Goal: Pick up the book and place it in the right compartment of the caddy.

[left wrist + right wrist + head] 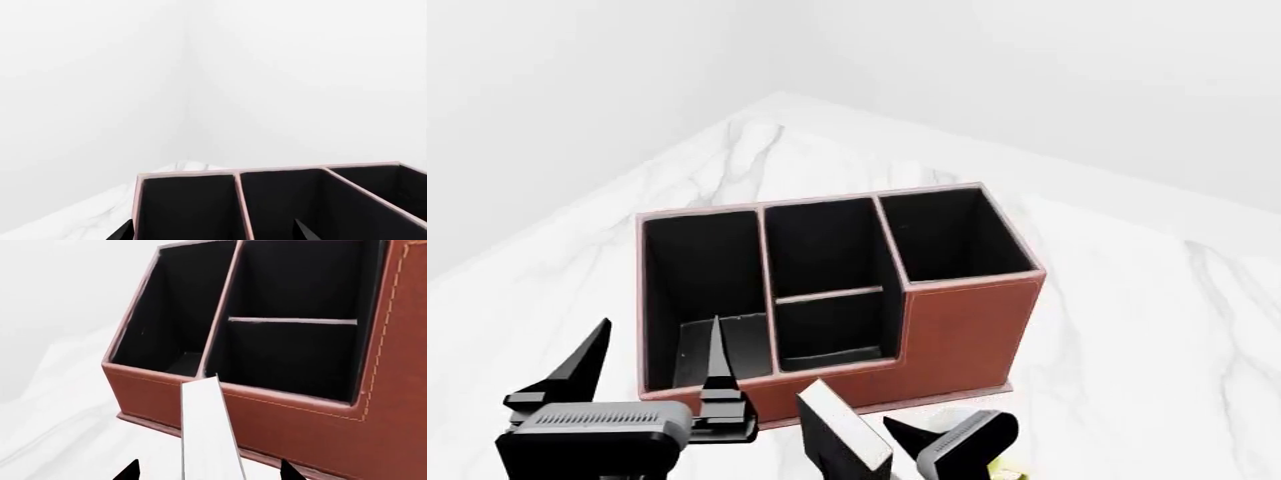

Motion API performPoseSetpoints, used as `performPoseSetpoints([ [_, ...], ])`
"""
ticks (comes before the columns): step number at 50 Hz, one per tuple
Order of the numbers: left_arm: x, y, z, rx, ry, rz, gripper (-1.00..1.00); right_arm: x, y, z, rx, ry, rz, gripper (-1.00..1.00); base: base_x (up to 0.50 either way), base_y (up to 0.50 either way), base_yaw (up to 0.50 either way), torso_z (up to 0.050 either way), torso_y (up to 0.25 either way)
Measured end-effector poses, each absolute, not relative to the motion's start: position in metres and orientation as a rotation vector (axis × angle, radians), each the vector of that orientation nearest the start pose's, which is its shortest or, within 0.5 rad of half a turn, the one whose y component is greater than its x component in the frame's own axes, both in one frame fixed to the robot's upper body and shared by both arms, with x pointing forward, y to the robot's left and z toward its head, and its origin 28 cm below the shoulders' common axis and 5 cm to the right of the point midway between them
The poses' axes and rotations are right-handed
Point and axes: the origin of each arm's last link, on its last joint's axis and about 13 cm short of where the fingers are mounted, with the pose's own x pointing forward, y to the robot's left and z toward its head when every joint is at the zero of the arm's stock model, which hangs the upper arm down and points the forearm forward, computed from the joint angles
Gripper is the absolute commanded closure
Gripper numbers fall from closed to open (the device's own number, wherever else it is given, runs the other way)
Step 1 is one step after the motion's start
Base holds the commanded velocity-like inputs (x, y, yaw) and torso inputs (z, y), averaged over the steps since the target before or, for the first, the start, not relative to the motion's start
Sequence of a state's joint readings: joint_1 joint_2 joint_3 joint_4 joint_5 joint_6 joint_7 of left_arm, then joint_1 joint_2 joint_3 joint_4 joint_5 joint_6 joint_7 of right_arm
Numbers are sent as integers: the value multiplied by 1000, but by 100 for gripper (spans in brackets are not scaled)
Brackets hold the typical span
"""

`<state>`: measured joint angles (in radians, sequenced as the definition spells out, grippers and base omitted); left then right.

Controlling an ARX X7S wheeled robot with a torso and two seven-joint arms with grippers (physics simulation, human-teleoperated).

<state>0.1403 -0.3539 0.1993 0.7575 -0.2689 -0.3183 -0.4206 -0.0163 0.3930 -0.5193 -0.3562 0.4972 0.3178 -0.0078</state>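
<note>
In front of the stepped face of the organizer, the right hand pinches the small thick black-covered book — its smooth white page edges turned upward — just short of the low front wall. The left hand hangs spread beside the sloped end section. The reddish-brown, leather-like caddy with pale stitching stands on the white marble bench; its tall, square, black-lined right compartment holds nothing.

The right tool is gripping the book, white page edges facing up, just short of the caddy front. The right compartment is sitting beyond it. The left tool is hovering spread before the caddy's sloped end, over the marble surface.
</note>
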Motion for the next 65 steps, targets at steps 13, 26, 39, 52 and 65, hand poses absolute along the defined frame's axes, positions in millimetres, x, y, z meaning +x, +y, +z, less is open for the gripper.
performPoseSetpoints([
  [13, 156, 207, 116, -4, -211, 16, -100, 165, -66, 35, 103, 242, 643, -100, 0, 0, 0, 0, 0],
  [26, 156, 207, 116, -4, -210, 17, -100, 165, -66, 33, 103, 245, 648, 100, 0, 0, 0, 0, 0],
  [39, 156, 207, 116, -4, -210, 17, -100, 165, -68, 32, 97, 248, 633, 100, 0, 0, 0, 0, 0],
  [52, 156, 207, 116, -4, -208, 19, -100, 163, -69, 35, 90, 244, 628, 100, 0, 0, 0, 0, 0],
  [65, 156, 207, 116, -4, -209, 20, -100, 164, -72, 54, 85, 213, 612, 100, 0, 0, 0, 0, 1],
])
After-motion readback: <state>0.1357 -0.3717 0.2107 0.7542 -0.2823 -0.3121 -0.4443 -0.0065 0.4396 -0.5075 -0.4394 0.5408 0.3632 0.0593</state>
